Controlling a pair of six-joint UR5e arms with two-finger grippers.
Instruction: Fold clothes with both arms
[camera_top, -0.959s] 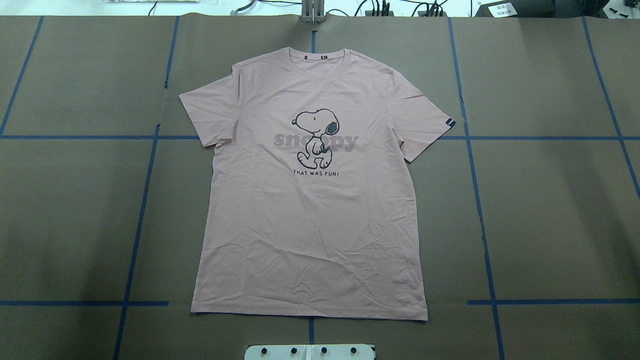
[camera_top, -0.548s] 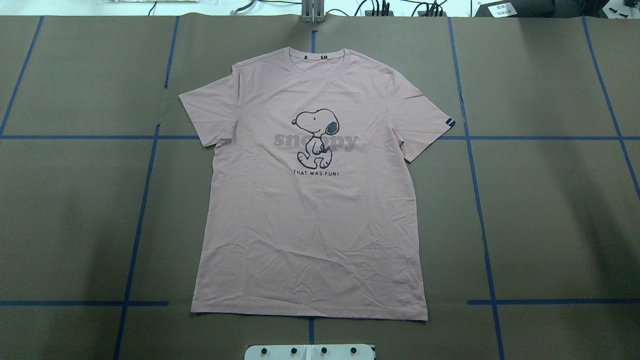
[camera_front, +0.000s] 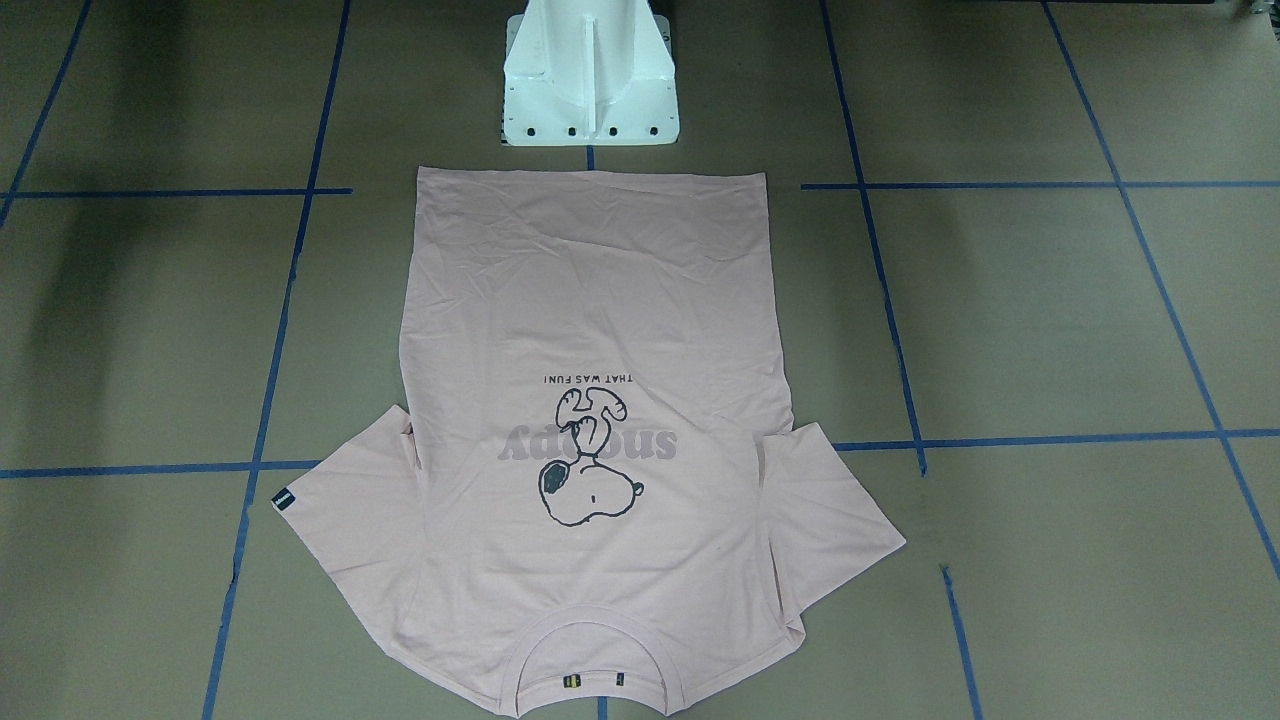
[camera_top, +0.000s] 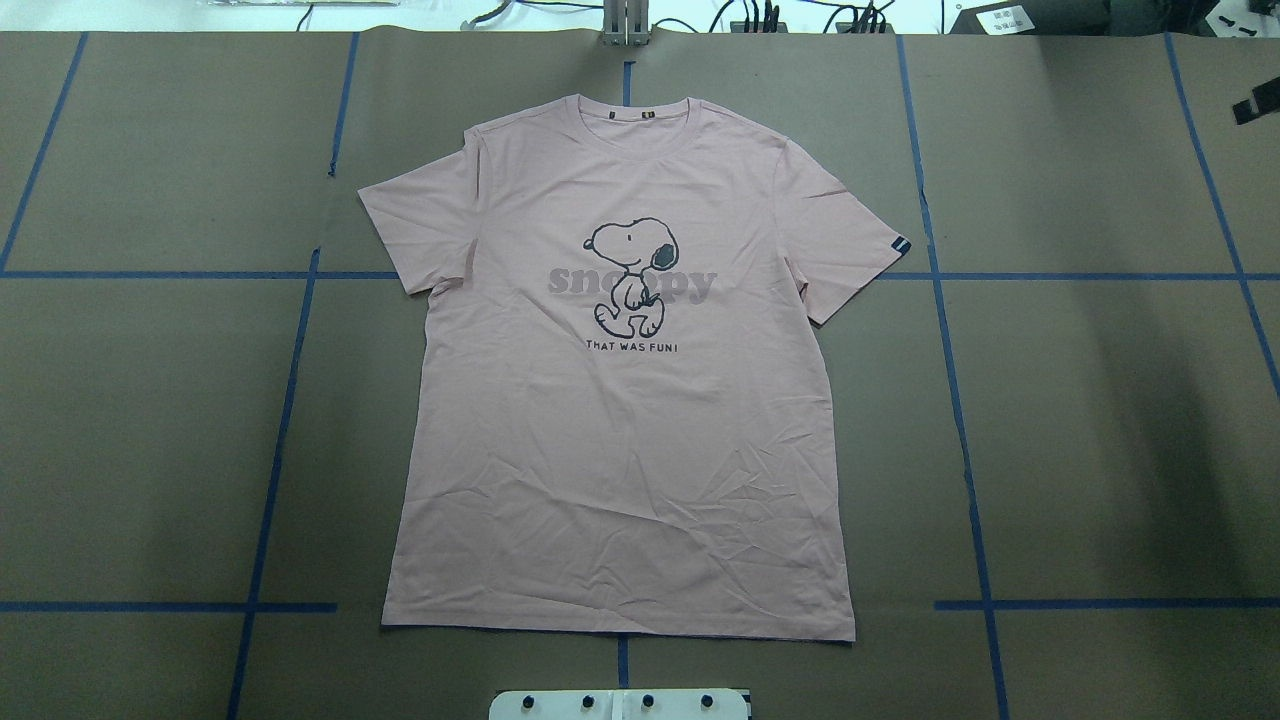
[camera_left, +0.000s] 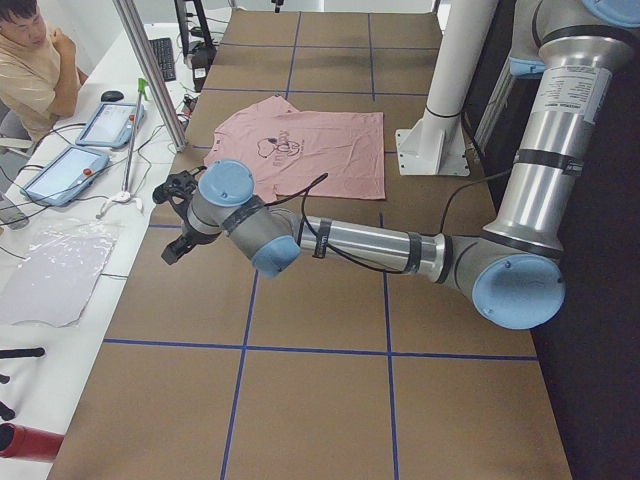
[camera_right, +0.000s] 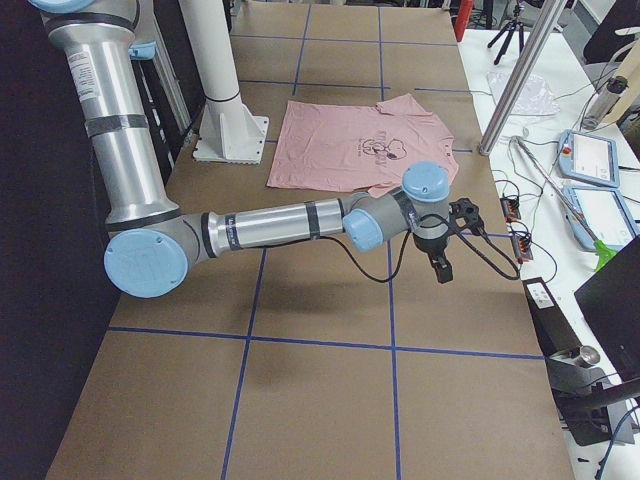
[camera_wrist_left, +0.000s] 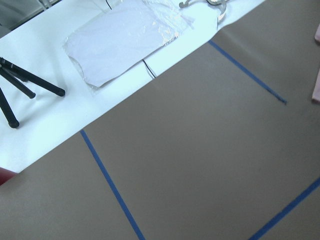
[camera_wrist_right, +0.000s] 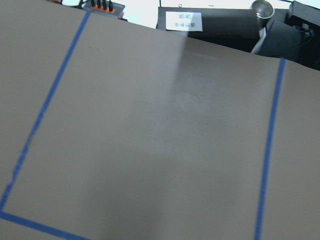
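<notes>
End effectors (camera_left: 172, 220) (camera_right: 455, 242) seemingly off T-shirt (camera_top: 620, 430), collar (camera_top: 632, 112) outward

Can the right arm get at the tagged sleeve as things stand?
Probably yes. The right claw hangs over bare table on that side of the shirt. The tagged sleeve lies flat and uncovered, and nothing stands between them.

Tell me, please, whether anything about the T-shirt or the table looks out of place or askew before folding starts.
Nothing stands out. The T-shirt lies flat and print-up on the table, collar away from the robot and both sleeves spread. Only light wrinkles cross its lower half near the hem.
</notes>
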